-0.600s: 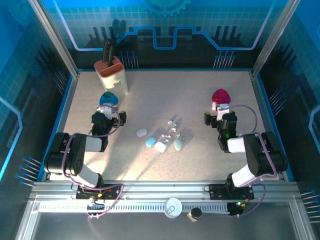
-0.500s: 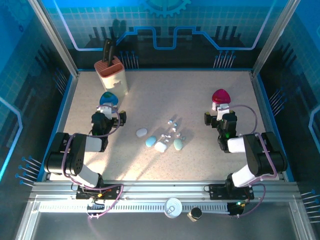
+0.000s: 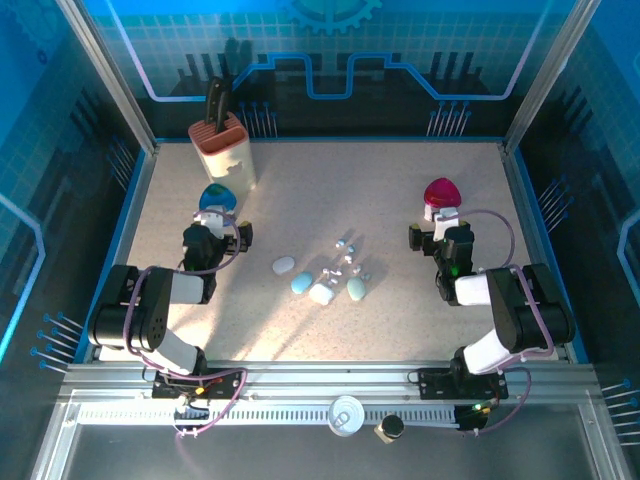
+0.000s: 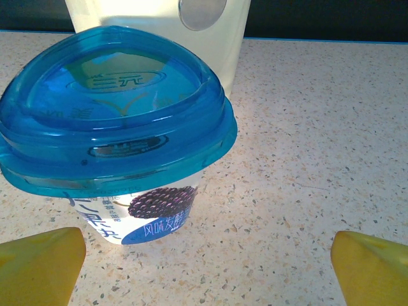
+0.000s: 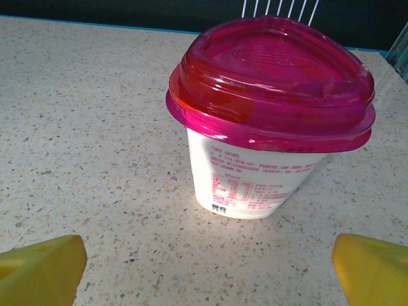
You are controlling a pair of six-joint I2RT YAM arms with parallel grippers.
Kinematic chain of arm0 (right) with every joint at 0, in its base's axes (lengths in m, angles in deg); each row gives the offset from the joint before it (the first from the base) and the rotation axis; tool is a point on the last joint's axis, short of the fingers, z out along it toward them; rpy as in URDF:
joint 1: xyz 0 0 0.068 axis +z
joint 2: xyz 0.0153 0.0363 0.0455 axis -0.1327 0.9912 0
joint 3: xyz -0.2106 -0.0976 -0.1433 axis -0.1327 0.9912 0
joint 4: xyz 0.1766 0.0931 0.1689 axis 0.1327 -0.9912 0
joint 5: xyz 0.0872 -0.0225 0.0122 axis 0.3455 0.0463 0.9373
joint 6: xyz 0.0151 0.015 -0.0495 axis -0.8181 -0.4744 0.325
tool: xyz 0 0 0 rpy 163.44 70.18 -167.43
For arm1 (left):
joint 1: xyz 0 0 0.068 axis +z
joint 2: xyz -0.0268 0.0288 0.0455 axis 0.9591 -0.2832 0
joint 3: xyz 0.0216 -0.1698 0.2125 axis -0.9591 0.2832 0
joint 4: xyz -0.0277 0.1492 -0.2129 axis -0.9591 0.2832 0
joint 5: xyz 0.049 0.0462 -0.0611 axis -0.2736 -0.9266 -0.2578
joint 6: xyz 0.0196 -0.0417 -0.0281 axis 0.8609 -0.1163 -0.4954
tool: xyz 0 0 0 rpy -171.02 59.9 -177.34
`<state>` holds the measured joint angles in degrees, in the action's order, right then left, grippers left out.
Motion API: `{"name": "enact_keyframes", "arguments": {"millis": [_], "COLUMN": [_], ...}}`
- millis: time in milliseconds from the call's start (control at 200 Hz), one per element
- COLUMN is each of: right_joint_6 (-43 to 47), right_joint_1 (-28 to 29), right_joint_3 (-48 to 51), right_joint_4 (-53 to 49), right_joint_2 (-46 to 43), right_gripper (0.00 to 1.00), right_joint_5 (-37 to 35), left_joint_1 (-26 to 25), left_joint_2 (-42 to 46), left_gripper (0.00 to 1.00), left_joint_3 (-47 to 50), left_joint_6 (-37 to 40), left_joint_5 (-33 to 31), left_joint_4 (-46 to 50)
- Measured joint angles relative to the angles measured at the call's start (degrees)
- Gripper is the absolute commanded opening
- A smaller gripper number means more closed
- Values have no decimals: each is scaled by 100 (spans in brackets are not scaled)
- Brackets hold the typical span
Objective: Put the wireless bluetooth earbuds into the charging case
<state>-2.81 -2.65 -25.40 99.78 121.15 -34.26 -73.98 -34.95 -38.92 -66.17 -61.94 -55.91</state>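
Across the table we find nothing changed since the earlier top views: both arms, both cups and the small pieces in the middle lie exactly as they did.

We see the left gripper spread wide, its yellow fingers far apart at the lower corners of its wrist view, with bare tabletop between them. It holds nothing. It faces a blue-lidded cup that stands just ahead of it and clear of both fingers. The right gripper is spread just as wide and is likewise empty. A red-lidded cup stands upright just ahead of it, untouched.

The earbuds lie scattered mid-table between the two arms, well apart from both grippers. The four pastel cases sit in a loose row just on the near side of them.

From above, the earbuds are too small for us to count or to tell how they lie. We cannot tell whether any case is open. Both wrist views cut off the fingers at the bottom edge. The pale knife block behind the blue-lidded cup is cut off at the top of the left wrist view.
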Motion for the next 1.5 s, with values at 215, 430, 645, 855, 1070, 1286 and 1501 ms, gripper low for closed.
{"name": "enact_keyframes", "arguments": {"millis": [215,430,645,855,1070,1286,1501], "right_joint_6": [0,-4,20,-302,-656,-745,-1023], "right_joint_1": [0,0,2,118,901,1978,2476], "right_joint_3": [0,0,-11,-566,-1244,-1309,-1303], "right_joint_4": [2,0,-485,-1891,-3370,-4100,-4098], "right_joint_2": [0,-2,-732,-1779,-2085,-2096,-1727], "right_gripper": [100,100,100,100,100,100,100], "right_joint_5": [0,-33,0,72,632,1484,1963], "left_joint_1": [0,0,-57,-675,-1515,-1958,-2428], "left_joint_2": [0,15,822,1799,2146,1928,881], "left_gripper": [99,99,99,99,99,99,99], "left_joint_3": [0,0,-35,-645,-1316,-2184,-3084], "left_joint_6": [0,-31,-35,114,354,1097,1834], "left_joint_5": [0,-74,-153,-289,-133,461,282], "left_joint_4": [0,28,745,2124,3526,5650,7316]}}
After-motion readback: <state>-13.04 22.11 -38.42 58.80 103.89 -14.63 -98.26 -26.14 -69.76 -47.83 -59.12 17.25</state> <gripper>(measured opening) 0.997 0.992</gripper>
